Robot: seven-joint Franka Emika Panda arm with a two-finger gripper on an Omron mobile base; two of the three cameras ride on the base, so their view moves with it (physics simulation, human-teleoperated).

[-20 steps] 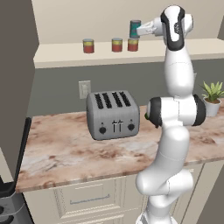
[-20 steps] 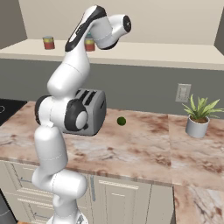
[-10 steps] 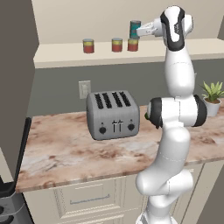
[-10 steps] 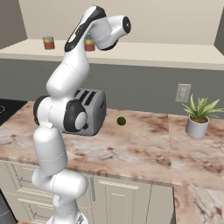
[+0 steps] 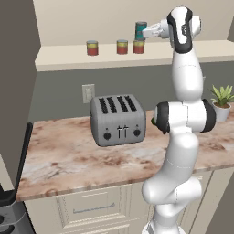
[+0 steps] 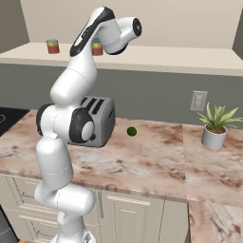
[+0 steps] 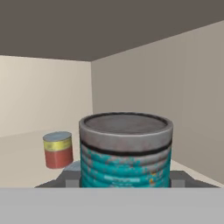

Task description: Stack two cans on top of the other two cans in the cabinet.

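In the left base view my gripper (image 5: 147, 32) reaches into the cabinet (image 5: 137, 58) and is shut on the teal-blue can (image 5: 141, 30). That can stands upright directly over a red can (image 5: 139, 46); whether they touch I cannot tell. Two more red cans (image 5: 122, 46) (image 5: 92, 47) stand further left on the shelf board. The hand view has the teal can (image 7: 126, 151) close up between my fingers (image 7: 70, 177), with one red can (image 7: 57, 149) behind it to the left. In the right base view a red can (image 6: 52, 46) stands at the shelf's left and another (image 6: 97, 48) peeks from behind my arm.
A grey toaster (image 5: 118, 119) (image 6: 97, 121) sits on the marble counter (image 5: 68, 160) below the shelf. A potted plant (image 5: 222, 101) (image 6: 214, 126) stands at the right, a small green fruit (image 6: 132, 131) lies near the wall. A dark stove (image 5: 9, 205) is at the left edge.
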